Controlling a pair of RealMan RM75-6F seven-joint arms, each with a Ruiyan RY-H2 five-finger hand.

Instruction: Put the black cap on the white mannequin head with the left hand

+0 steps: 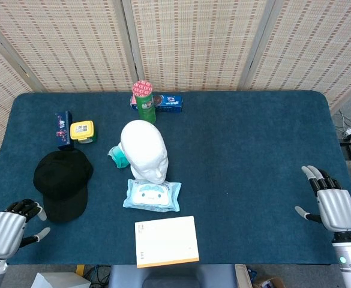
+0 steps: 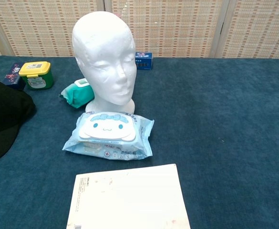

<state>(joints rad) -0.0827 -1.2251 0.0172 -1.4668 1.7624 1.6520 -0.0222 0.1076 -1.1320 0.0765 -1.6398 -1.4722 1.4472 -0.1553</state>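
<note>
The black cap (image 1: pixel 62 183) lies flat on the blue table at the left, brim toward the front; the chest view catches only its edge (image 2: pixel 3 119). The white mannequin head (image 1: pixel 144 150) stands upright near the table's middle, large in the chest view (image 2: pixel 106 59). My left hand (image 1: pixel 10 228) hovers at the front left corner, just left of and below the cap's brim, holding nothing, its fingers bent. My right hand (image 1: pixel 330 204) is at the front right edge, fingers spread, holding nothing. Neither hand shows in the chest view.
A pack of wipes (image 1: pixel 152 195) lies in front of the mannequin head, and a white booklet (image 1: pixel 166 241) at the front edge. A teal pouch (image 1: pixel 117 156), a yellow-lidded tub (image 1: pixel 82 131), a dark box (image 1: pixel 62 128), a green can (image 1: pixel 144 101) and a blue box (image 1: pixel 166 103) stand behind.
</note>
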